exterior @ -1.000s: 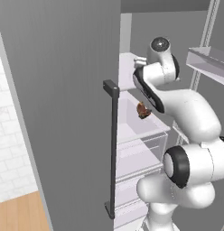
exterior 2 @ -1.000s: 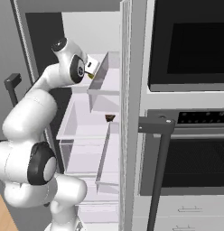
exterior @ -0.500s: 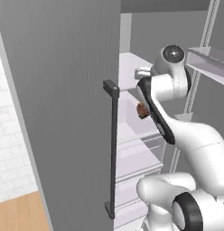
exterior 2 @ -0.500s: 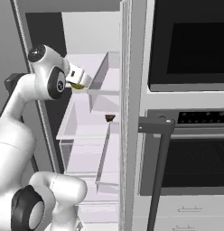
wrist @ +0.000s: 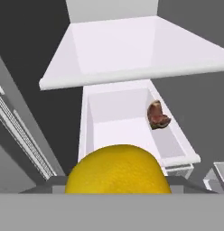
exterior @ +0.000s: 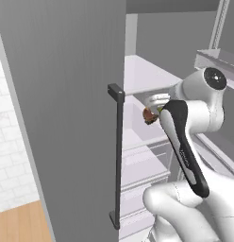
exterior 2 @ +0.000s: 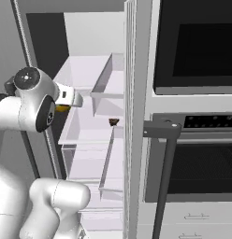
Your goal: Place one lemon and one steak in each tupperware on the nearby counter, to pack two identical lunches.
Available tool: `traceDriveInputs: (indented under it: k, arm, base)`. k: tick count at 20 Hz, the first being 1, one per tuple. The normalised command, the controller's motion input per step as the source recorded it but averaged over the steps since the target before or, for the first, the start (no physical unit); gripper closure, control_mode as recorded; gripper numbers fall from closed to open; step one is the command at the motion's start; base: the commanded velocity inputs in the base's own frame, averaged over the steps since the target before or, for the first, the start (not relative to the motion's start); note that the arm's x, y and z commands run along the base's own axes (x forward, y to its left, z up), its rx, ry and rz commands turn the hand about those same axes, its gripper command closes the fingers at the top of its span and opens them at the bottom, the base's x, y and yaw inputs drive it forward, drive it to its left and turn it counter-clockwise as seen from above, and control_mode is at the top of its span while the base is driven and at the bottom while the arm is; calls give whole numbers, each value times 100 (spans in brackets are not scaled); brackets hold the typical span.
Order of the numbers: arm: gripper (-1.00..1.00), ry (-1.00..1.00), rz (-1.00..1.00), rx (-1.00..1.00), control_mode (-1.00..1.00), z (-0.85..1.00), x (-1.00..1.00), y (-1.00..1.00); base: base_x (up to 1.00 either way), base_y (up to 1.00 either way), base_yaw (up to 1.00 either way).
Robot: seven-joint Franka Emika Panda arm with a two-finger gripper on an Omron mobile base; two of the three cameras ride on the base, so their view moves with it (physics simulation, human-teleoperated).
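Gripper (wrist: 118, 191) pinching lemon (wrist: 117, 169): yellow fruit sits between fingertips at bottom of hand view, jaws spread to fruit's width. From right base view, sliver of lemon (exterior 2: 61, 108) visible under wrist, in front of open fridge. Steak (wrist: 158, 115) lies inside white fridge drawer (wrist: 132, 131), against its right wall, below white shelf (wrist: 132, 49). Left base view: steak (exterior: 149, 115) just beside arm's wrist, right of fridge door handle (exterior: 118, 156).

No readable text, labels, brands or numbers anywhere in view.
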Motion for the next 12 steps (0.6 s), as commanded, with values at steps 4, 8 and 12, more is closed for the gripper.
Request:
traceDriveInputs:
  k: [4,8,12]
  arm:
    - [100,0,0,0,100,0,0,0]
    - [100,0,0,0,100,0,0,0]
    - [100,0,0,0,100,0,0,0]
  base:
    - [-100,-28,-4]
    - [-100,-54,-19]
    - [-100,-87,-26]
